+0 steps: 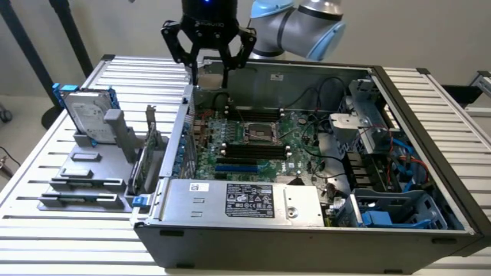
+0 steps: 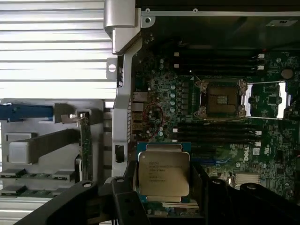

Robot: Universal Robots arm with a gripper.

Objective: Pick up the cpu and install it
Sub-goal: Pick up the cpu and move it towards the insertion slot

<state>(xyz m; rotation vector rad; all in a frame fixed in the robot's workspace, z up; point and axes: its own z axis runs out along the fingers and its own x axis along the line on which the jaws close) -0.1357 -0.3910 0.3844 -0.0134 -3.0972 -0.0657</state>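
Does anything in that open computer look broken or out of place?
Nothing looks broken or spilled. The only gap is the empty socket on the motherboard; its cpu is held flat in the gripper above the open case.

The cpu [image 2: 163, 173] is dull silver, the motherboard [image 2: 159, 89] green, the pincer [image 1: 211, 84] black.
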